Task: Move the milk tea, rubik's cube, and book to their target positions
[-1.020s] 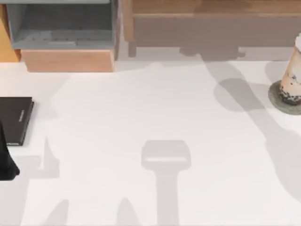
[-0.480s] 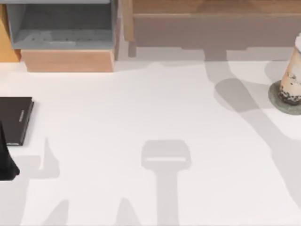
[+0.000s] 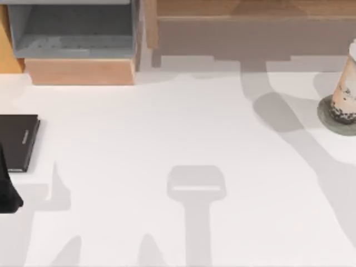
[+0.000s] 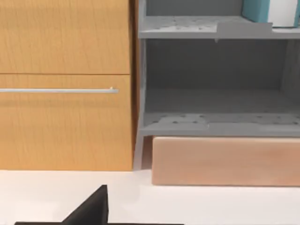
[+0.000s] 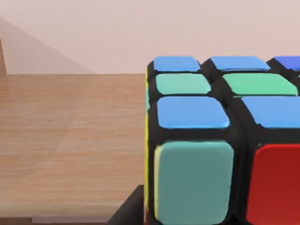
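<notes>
Beige milk tea (image 3: pixel 346 92) stands upright on a grey round disc (image 3: pixel 337 123) at the white table's (image 3: pixel 178 139) right edge. Close before the right wrist camera, the rubik's cube (image 5: pixel 220 145) is held up in the right gripper. Teal book (image 4: pixel 257 10) rests on the grey shelf unit's (image 4: pixel 211 75) upper tier. Left arm (image 3: pixel 8 192) sits at the left edge beside a black slab (image 3: pixel 19 142), its grip unreadable.
</notes>
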You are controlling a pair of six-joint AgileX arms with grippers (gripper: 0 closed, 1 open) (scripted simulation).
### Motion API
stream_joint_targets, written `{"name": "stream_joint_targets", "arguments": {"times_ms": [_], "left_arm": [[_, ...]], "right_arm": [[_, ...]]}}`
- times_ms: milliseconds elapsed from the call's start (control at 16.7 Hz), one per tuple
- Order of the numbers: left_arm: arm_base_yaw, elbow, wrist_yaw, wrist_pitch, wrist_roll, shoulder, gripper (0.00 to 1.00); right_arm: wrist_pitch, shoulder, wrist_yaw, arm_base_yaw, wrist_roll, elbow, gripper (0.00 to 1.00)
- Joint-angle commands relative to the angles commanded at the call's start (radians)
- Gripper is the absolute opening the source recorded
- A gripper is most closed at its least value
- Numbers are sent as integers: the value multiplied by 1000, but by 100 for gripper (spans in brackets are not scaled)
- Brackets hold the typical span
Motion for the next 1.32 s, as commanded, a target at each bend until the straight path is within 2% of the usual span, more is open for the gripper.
{"name": "stream_joint_targets", "arguments": {"times_ms": [540, 840, 1200, 1320], "left_arm": [[0, 0, 0, 0, 0, 0, 100], [0, 0, 0, 0, 0, 0, 100], [0, 0, 0, 0, 0, 0, 100], [0, 0, 0, 0, 0, 0, 100]], "right_arm": [[11, 169, -103, -80, -15, 276, 0], [-68, 327, -106, -104, -9, 444, 0], [-96, 375, -100, -104, -6, 470, 0], [-96, 375, -100, -104, -6, 470, 15]]}}
